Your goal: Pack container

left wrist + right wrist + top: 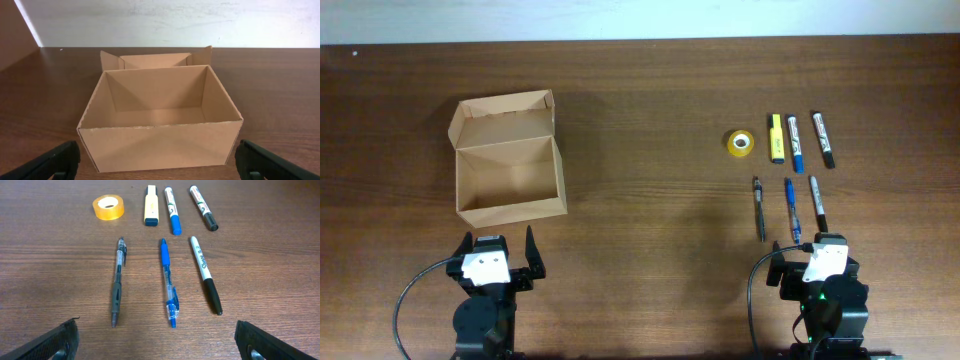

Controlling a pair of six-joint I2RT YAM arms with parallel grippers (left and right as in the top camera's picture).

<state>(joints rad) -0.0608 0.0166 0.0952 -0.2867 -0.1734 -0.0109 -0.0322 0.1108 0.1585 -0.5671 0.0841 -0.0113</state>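
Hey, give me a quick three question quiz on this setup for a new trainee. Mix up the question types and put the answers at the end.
1. True or false: the container has its flap lid folded shut.
2. Multiple choice: which item lies closest to the tape roll? A) the yellow highlighter B) the container C) a pair of scissors
3. Short answer: how many writing tools are laid out in the two rows in front of the right gripper?

Key
1. False: the lid stands open and the inside is bare.
2. A
3. Six
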